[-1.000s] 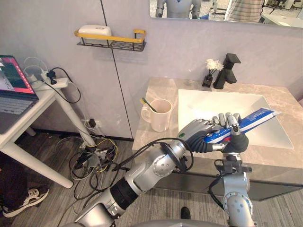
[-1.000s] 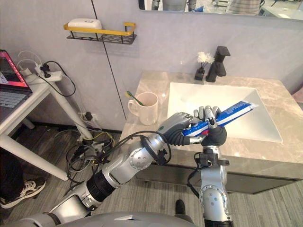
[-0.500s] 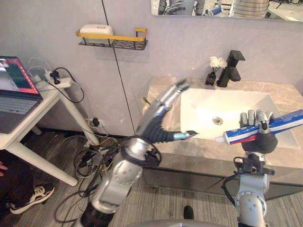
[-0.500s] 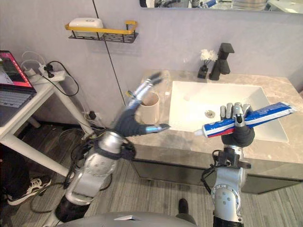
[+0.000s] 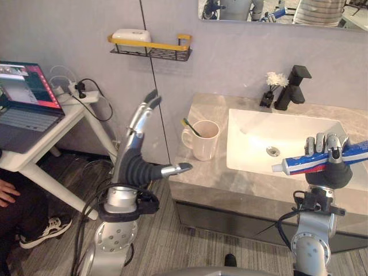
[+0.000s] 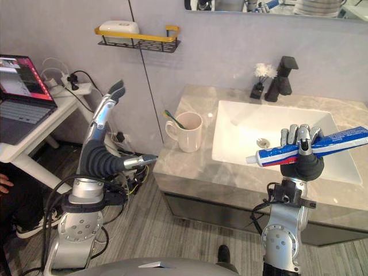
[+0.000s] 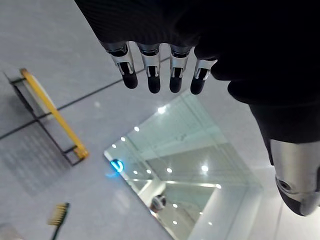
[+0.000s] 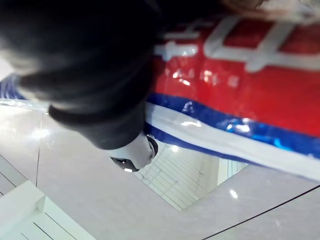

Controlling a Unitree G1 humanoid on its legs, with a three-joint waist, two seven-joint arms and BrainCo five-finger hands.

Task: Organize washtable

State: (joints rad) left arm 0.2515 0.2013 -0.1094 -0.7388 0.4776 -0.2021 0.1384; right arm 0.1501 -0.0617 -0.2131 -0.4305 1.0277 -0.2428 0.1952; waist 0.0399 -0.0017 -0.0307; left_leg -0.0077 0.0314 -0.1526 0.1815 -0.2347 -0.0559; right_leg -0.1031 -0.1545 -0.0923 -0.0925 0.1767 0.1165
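Holding: the right robot hand (image 5: 329, 172) is clamped on a toothpaste tube (image 5: 299, 163), with fingers and thumb curled round it.
Tube position: it is raised off the counter (image 5: 201, 172), above the front edge of the sink (image 5: 253, 146). It lies roughly level, with the cap end toward the robot's left.
Left robot hand (image 5: 135, 164): it is raised beside the left end of the counter and clear of it. The fingers are straight and spread from the thumb, and it carries nothing.
Mug (image 5: 205, 140): it stands upright on the counter just left of the sink. A toothbrush (image 5: 191, 127) leans inside with its head over the rim.
Back edge: a black tap (image 5: 293, 86) stands behind the sink with a small vase of white flowers (image 5: 270, 92) just beside it.
Wall shelf (image 5: 152, 49): it has a yellow rail and sits above and left of the counter, with a white box on it.
Step in hand: judged as transport. The tube is secured in one grip and not yet placed.
Likely destination: the mug, next to the toothbrush. This is a judgement, not a certainty.
Next move: carry the tube leftward across the sink and turn it toward upright. Line its lower end over the mug opening, lower it, then release.
Caution: the mug is light and already holds the toothbrush. An off-centre entry could tip the mug or knock the brush out.
Left arm: it could steady the mug if needed.
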